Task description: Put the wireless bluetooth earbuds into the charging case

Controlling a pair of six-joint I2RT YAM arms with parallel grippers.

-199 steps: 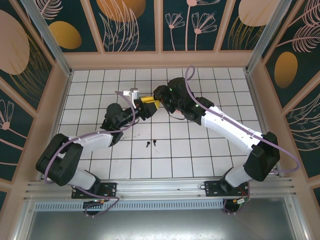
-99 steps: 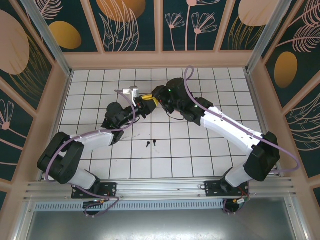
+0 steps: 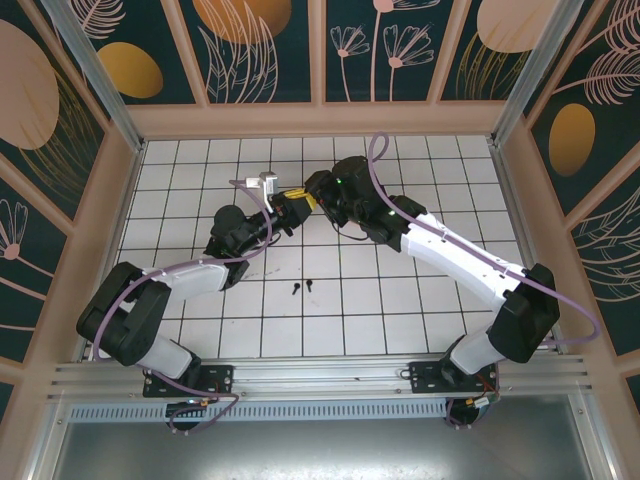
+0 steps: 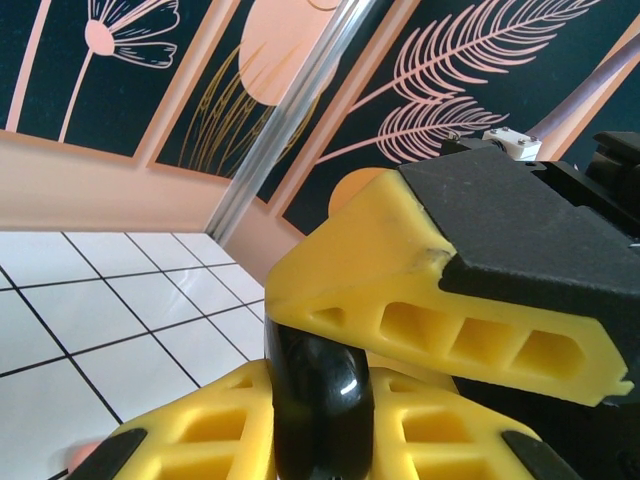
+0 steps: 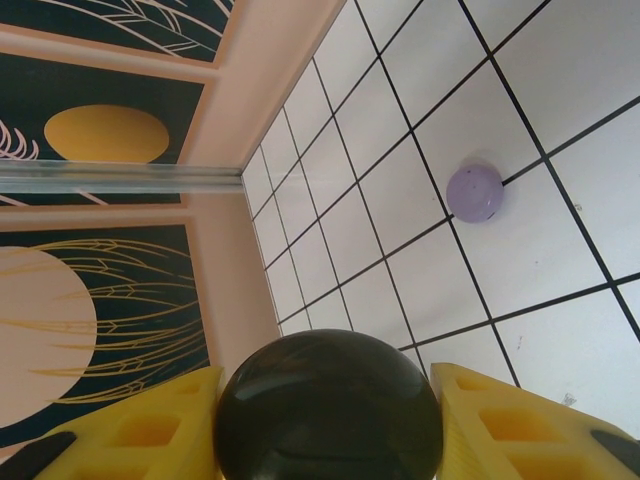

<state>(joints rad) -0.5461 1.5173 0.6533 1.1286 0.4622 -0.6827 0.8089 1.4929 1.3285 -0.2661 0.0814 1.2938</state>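
Note:
The charging case [image 5: 328, 415] is a glossy black round shell, and my right gripper [image 5: 328, 385] is shut on it, one yellow finger on each side. In the top view both grippers meet above the table's middle rows. My left gripper [image 4: 320, 385] is shut on the same black case [image 4: 322, 410] edge-on, its lower yellow fingers [image 4: 190, 435] pressing both sides. The large yellow finger [image 4: 440, 320] above it belongs to the right gripper. Two tiny black earbuds [image 3: 297, 290] [image 3: 309, 284] lie on the white tiles nearer the arm bases, apart from both grippers.
A small lilac dome-shaped object [image 5: 474, 193] rests on a grid line of the white tiled floor [image 5: 560, 250] below the right gripper. Pink wooden walls [image 3: 320, 118] ring the table. Open tiles lie to the left and right of the arms.
The left gripper has crept up to the right gripper and its jaws have narrowed onto the black case. The right gripper has kept its grip and place.

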